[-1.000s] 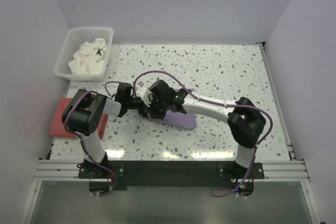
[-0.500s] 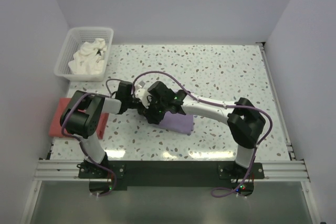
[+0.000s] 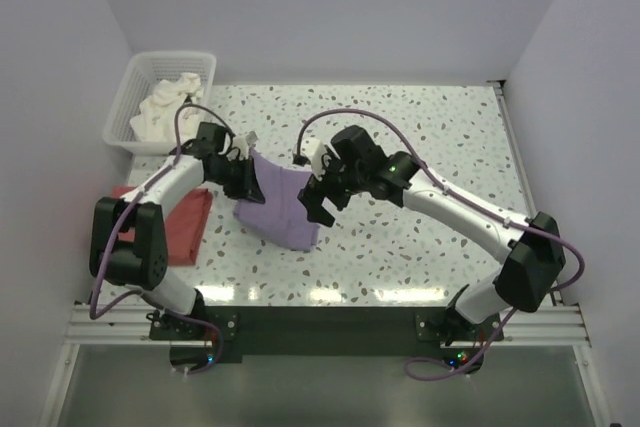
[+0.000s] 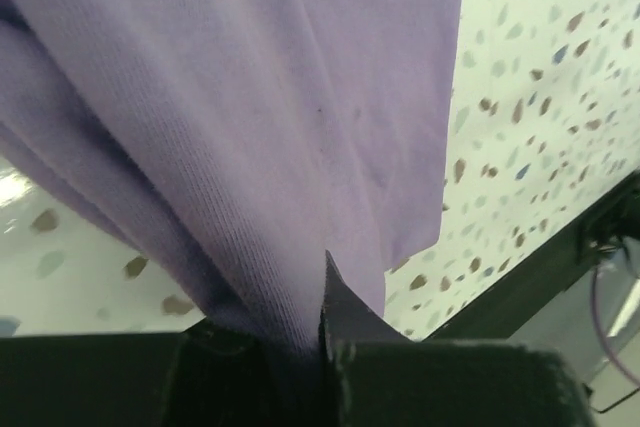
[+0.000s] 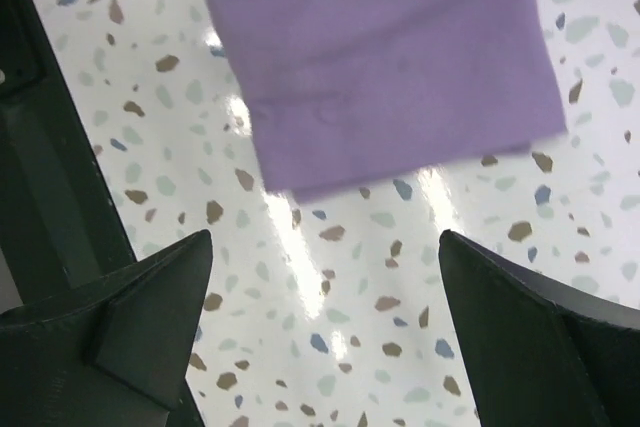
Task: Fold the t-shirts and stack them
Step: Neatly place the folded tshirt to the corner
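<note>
Left end effector pinches one edge of the purple t-shirt, raising that side toward the left edge of the worktop; the rest drapes to the surface near the middle. Probably bound for the red t-shirt at the left edge, the likely stack. Right end effector hovers beside it, fingers wide, empty. White t-shirts wait in the basket, far-left corner.

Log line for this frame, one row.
left gripper: shut on purple shirt | right gripper: open, holding nothing | red shirt: left of purple shirt | white shirts: in basket
</note>
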Motion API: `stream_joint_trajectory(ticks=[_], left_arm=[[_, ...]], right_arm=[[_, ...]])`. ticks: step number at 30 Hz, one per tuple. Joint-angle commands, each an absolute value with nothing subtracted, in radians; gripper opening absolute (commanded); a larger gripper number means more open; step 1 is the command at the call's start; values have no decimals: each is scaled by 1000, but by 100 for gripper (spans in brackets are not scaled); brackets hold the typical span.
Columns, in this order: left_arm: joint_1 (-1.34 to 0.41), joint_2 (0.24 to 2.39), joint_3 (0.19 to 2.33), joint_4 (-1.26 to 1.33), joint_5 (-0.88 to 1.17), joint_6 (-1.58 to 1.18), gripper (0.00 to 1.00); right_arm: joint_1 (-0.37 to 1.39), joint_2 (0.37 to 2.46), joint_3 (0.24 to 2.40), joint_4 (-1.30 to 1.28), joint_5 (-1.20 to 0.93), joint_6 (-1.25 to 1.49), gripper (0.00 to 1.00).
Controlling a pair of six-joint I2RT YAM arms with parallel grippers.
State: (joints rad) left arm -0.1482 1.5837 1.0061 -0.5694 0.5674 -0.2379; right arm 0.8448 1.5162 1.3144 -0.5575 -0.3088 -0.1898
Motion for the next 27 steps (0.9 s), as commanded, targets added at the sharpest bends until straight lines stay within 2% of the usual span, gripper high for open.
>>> stream_joint_trajectory(ticks=[1, 9, 16, 22, 27], left_arm=[[-120, 1526, 1104, -854, 467, 24, 0], [-46, 1516, 1285, -1064, 384, 245, 0], [0, 1437, 1293, -1132, 324, 359, 0], [156, 1393, 1281, -1235, 400, 494, 0], [179, 1324, 1316, -1270, 416, 564, 0]], right_arm=[[815, 1509, 1298, -670, -308, -252, 99], [810, 1474, 1252, -693, -278, -262, 99], [807, 1470, 1247, -719, -239, -301, 99], [808, 1468, 1235, -729, -230, -314, 99], [807, 1479, 1218, -724, -236, -316, 99]])
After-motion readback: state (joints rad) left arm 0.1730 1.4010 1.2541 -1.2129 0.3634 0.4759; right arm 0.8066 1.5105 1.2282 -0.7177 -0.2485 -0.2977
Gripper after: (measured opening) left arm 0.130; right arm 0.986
